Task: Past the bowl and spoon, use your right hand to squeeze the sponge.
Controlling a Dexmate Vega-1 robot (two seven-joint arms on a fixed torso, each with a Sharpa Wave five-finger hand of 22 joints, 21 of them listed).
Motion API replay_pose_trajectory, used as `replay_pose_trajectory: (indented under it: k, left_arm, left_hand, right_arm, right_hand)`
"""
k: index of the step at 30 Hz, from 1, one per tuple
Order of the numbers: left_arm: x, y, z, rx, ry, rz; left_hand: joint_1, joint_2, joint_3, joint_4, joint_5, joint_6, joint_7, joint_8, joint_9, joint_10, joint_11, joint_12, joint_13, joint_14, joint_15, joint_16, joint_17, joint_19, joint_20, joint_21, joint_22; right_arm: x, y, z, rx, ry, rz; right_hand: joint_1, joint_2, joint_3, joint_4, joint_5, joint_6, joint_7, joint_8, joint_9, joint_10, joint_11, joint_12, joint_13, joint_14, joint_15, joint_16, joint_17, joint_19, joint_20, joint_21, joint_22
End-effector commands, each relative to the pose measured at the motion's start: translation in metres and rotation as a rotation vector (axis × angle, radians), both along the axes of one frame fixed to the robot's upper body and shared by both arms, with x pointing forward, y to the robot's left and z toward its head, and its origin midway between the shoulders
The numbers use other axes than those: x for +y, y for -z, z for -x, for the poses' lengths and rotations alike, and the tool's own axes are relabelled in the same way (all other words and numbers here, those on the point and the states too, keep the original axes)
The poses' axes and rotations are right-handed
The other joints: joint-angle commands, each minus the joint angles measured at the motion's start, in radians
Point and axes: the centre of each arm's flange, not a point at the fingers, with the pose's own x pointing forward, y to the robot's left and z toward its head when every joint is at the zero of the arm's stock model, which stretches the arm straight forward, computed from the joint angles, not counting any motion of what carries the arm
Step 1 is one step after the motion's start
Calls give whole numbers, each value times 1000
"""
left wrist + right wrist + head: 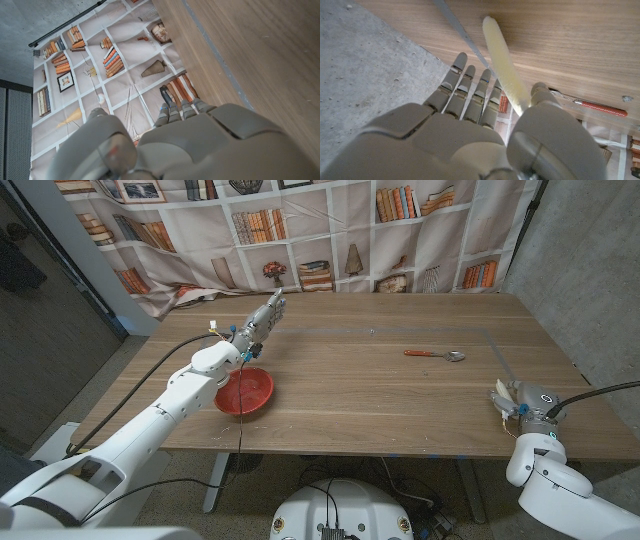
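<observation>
A red bowl [245, 391] sits on the left part of the wooden table [380, 395]. A spoon with a red handle [435, 355] [590, 104] lies right of the middle. At the table's right front edge my right hand [520, 405] [470, 130] holds a pale yellow sponge [503, 391] [502, 65] between its thumb and fingers. The sponge sticks up past the fingertips, seen edge on. My left hand [262, 321] [180, 140] hangs above the table just behind the bowl, fingers stretched out and holding nothing.
A thin tape line [495, 345] marks a rectangle on the table near the spoon. A bookshelf-print curtain [330, 230] hangs behind the table, and a concrete wall [590, 270] stands to the right. A grey floor [365, 75] lies beyond the right table edge.
</observation>
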Motion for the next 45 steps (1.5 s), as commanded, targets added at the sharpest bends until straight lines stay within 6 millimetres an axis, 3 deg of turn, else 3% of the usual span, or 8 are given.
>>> replay_pose_trajectory:
  k: [1, 11, 18, 25, 27, 32, 40, 45]
  left_arm:
    - [0, 2, 0, 2, 1, 2]
    - [2, -2, -2, -6, 3, -2]
    - [3, -1, -2, -5, 9, -2]
    - [9, -2, -1, -13, 10, -3]
    - [10, -2, -1, -13, 13, -3]
    - [15, -1, 1, -10, 16, -2]
    - [26, 4, 2, -13, 13, 11]
    - [31, 8, 5, -8, 4, 29]
  left_hand:
    - [3, 4, -5, 5, -2, 6, 3, -3, 4, 2, -3, 1, 5, -1, -2, 2, 5, -1, 6, 1, 6]
    - [4, 6, -6, 5, -3, 6, 2, -4, 4, 0, -6, 1, 5, -1, -3, 2, 5, -1, 6, 1, 6]
    - [4, 7, -7, 5, -4, 6, 3, -4, 4, 1, -3, 1, 5, -1, -3, 2, 5, -1, 7, 1, 6]
    - [4, 8, -8, 5, -4, 6, 2, -4, 4, 1, -4, 1, 5, -1, -2, 2, 5, -2, 7, 1, 6]
    - [5, 8, -8, 5, -4, 6, 2, -4, 4, 1, -4, 1, 5, -1, -2, 2, 5, -2, 6, 1, 6]
    - [5, 9, -9, 5, -4, 5, 3, -5, 4, 0, -4, 1, 5, -3, -2, 2, 5, -3, 5, 1, 6]
    - [6, 11, -10, 6, -5, 6, 4, -4, 4, 0, -3, 1, 5, -1, -2, 2, 5, -2, 5, 1, 6]
    - [6, 11, -10, 6, -5, 5, 3, -5, 4, -1, -3, 0, 5, -2, -2, 2, 5, -4, 4, 1, 6]
  right_arm:
    - [0, -2, -2, 28, -67, -13]
    - [2, -1, 1, 6, -103, -32]
    - [8, -9, 8, -57, -99, -24]
    - [18, -30, 17, -187, -160, -39]
    - [21, -36, 19, -229, -170, -49]
    - [31, -52, 22, -316, -209, -69]
    - [38, -72, 22, -458, -349, -215]
    - [43, -88, 14, -567, -448, -309]
  right_hand:
    - [-31, -7, -19, 8, 6, -16, 9, 7, -3, -19, 3, 2, 2, -15, 8, -2, -4, -18, 28, -21, 2]
    - [-87, -32, -54, 22, 10, -60, 13, 6, -14, -75, 22, -3, 2, -57, 46, -5, -15, -39, 82, -60, 1]
    - [-120, -36, -69, 35, 11, -85, 22, 5, -18, -93, 41, -3, 2, -71, 57, -4, -18, -43, 91, -77, 1]
    - [-122, -18, -64, 35, 15, -85, 28, 14, -26, -102, 58, 3, 1, -77, 56, -1, -23, 26, 78, -72, 0]
    - [-122, -9, -61, 34, 13, -83, 36, 17, -31, -105, 61, 7, 0, -100, 31, -5, -24, 7, 55, -91, 0]
    - [-130, 3, -62, 33, 10, -83, 43, 21, -42, -102, 68, 15, -2, -114, 2, 0, -25, -63, -59, -147, 1]
    - [-136, 11, -62, 36, 9, -104, 63, 15, -46, -105, 81, 16, -3, -113, 1, 3, -24, -62, -69, -155, 2]
    - [-139, 13, -64, 31, 6, -92, 81, 23, -54, -59, 79, 33, -8, -65, -26, 20, -28, -15, -84, -155, 3]
